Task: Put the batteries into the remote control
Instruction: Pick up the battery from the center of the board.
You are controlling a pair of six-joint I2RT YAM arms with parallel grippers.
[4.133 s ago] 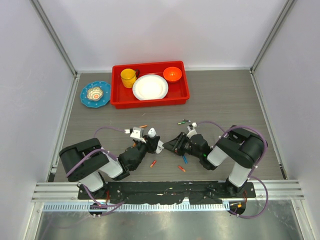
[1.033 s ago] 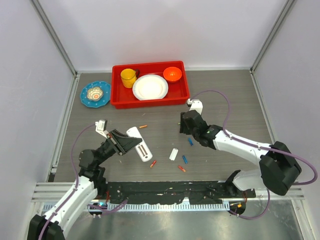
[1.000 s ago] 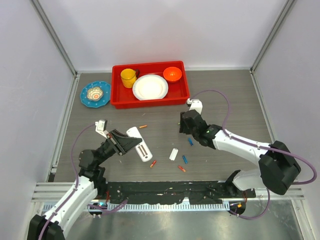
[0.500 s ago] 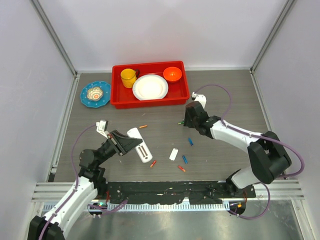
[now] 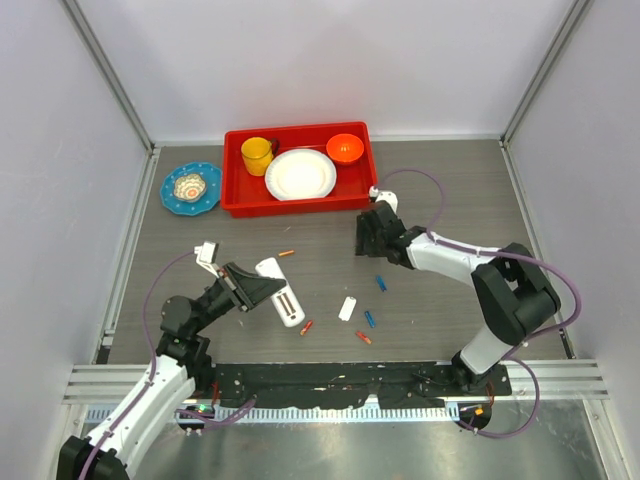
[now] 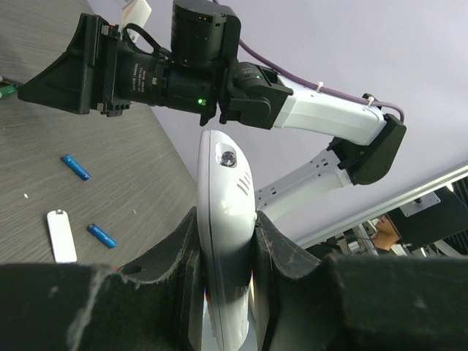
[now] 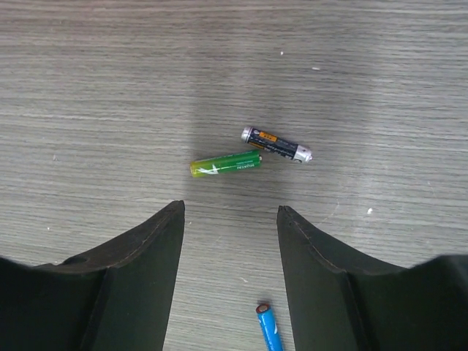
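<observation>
While the left gripper (image 6: 227, 248) is clamped on the middle of the remote control (image 6: 223, 212), holding it up off the bench (image 5: 450, 200) near the left front, the right gripper (image 7: 230, 219) hangs with its jaws apart over the far middle, just short of the red tray (image 5: 300, 200).

Step in hand, by my judgement: picking up the green battery (image 7: 226, 164). It lies almost in line with the jaws' closing direction, its end very near the black battery (image 7: 276, 145). The wrist should turn so the fingers close across the cell's width, come forward over it, and keep clear of the black one.

Count:
- Batteries, seven: one green, one black, two blue (image 5: 380, 283) (image 5: 369, 319), three orange-red (image 5: 286, 253) (image 5: 306, 327) (image 5: 363, 337).
- Remote: one.
- White cover piece (image 5: 347, 308): one, lying mid-bench.
</observation>
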